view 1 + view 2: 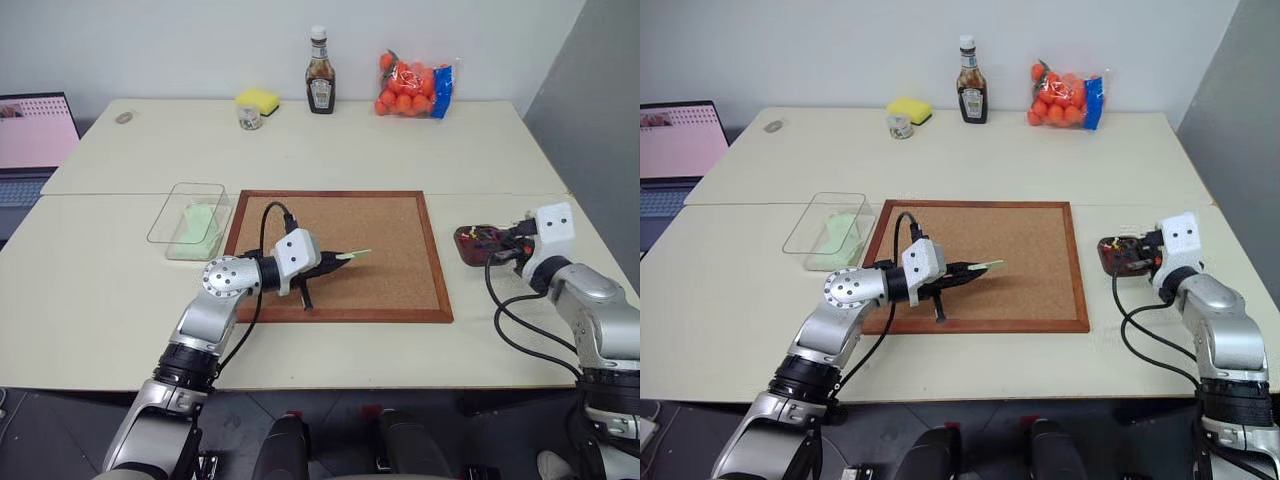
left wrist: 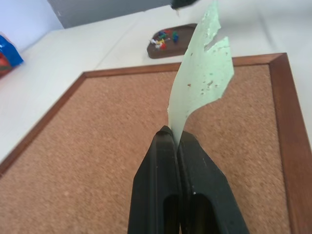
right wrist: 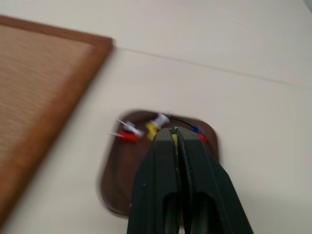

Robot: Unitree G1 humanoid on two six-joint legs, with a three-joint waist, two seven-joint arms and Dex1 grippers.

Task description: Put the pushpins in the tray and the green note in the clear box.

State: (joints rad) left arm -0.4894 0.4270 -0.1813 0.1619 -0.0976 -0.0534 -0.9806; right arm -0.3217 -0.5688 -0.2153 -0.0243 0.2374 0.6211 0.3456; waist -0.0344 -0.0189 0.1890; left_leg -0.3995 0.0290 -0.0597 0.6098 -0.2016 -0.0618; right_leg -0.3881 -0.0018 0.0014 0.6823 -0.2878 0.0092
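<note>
left hand (image 2: 176, 139): pinched tight on one edge of the note (image 2: 200, 83), which sticks out past the fingertips, curled and torn at the far end, over the corkboard (image 1: 390, 260)
right hand (image 3: 174, 134): fingers closed, tips just over the tray (image 3: 117, 190); there looks to be a green-and-yellow bit between the tips, likely a pin, though I can't be sure
pins (image 2: 163, 39): a small heap of red, yellow, white and blue ones lying in the tray, on the counter (image 1: 120, 290) right of the board
box (image 1: 190, 220): left of the board, near the left arm, with something pale green already lying in it
risk, note: the hold is on a thin margin of paper; a quick swing to the box could make it flutter, slip out or tear further at the notch
risk, drop: limp paper may cling to a finger on release, or land on the box rim and slide onto the counter
risk, pin: if one is held, opening too high could let it bounce out of the shallow tray
risk, tray: the tips sit low, so a nudge could shove the tray or scatter the heap
</note>
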